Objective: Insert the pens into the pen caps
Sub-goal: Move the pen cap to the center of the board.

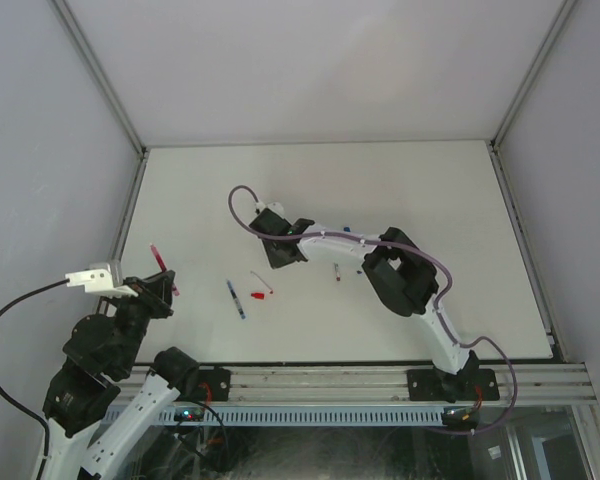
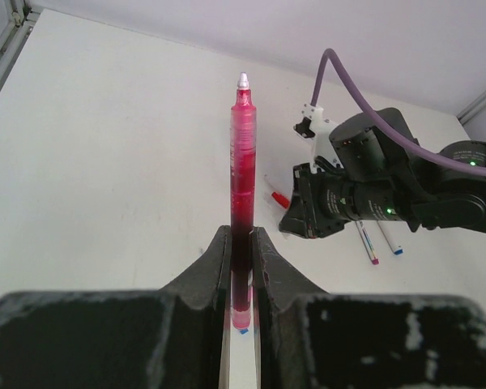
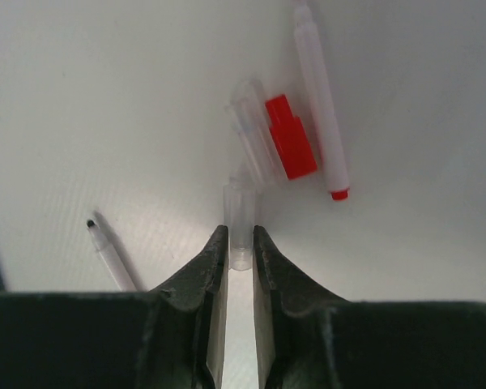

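Spanning white under pale grey walls [image 1: 40,120], the table [image 1: 410,190] carries a loose blue pen [image 1: 236,298]. The left gripper [image 2: 241,237] clamps a red pen [image 2: 243,154] that sits crosswise in its jaws. Only the right wrist view shows the right gripper [image 3: 239,237] pinching a clear cap [image 3: 240,212], a red cap [image 3: 290,142] lying just beyond its jaws.

Lighting: bright, even, from above my matte white tabletop [image 1: 430,200]. Shadows: faint, soft-edged, on that tabletop. Glare: pale washout across the tabletop in my right wrist view. Focus: my black plastic fingers [image 3: 198,312] blurred, grainy; overhead view sharp.
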Available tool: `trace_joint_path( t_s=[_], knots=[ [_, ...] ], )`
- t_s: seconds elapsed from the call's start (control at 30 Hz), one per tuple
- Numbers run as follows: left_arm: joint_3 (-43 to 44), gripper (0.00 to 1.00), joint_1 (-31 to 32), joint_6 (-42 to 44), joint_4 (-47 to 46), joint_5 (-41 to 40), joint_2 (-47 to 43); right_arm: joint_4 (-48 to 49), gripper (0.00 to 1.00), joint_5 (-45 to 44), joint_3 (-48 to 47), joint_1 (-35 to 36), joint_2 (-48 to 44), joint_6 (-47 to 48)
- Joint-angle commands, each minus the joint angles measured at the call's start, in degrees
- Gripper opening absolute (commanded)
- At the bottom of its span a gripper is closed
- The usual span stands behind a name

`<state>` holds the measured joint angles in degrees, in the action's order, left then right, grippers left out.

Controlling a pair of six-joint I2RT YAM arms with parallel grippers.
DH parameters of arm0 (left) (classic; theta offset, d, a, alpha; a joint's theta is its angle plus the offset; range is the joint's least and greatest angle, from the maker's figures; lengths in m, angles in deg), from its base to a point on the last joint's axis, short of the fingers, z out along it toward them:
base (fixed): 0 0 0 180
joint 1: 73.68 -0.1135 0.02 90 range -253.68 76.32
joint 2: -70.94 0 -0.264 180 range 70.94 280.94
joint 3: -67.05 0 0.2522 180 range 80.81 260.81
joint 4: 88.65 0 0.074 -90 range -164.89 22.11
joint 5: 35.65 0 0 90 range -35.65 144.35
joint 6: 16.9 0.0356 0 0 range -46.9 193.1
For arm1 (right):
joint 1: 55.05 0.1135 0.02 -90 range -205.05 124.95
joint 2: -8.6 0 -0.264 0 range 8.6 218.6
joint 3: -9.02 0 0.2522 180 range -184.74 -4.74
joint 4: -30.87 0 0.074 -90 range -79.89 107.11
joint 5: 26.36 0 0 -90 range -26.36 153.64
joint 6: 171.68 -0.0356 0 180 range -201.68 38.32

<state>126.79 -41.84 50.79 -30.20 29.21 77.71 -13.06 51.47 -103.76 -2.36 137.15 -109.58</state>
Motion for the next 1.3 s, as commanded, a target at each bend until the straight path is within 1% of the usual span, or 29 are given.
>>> trace_joint_path(
  t_s=[0.0, 0.2, 0.47, 0.63, 0.87, 1.0, 1.27],
  knots=[
    [-0.19, 0.00, -0.37, 0.38, -1.68, -0.05, 1.06, -1.46, 0.12, -0.46, 5.26, 0.13, -3.58, 0.03],
    [-0.21, 0.00, -0.37, 0.66, -1.88, 0.82, 1.94, -1.80, 0.11, 0.90, 10.46, 0.84, -7.58, -0.09],
    [-0.27, 0.00, -0.36, 0.67, -1.91, 0.72, 1.68, -6.47, 0.11, 1.15, 17.99, 2.61, -14.36, -0.36],
    [-0.28, 0.00, -0.37, 0.68, -1.88, 0.88, 1.60, -6.25, 0.10, 5.37, 24.32, 3.89, -19.82, 0.16],
    [-0.28, 0.00, -0.33, 0.77, -1.88, 1.06, 1.76, -6.80, 0.09, 9.30, 29.95, 4.69, -24.92, -0.41],
    [-0.32, 0.00, -0.37, 0.73, -1.97, 1.15, 2.02, -7.92, 0.10, 9.35, 31.75, 4.67, -26.46, -2.39],
    [-0.27, 0.00, -0.37, 0.78, -1.89, 1.04, 2.29, -7.02, 0.17, 12.17, 32.31, 4.26, -24.60, -2.78]
  ],
)
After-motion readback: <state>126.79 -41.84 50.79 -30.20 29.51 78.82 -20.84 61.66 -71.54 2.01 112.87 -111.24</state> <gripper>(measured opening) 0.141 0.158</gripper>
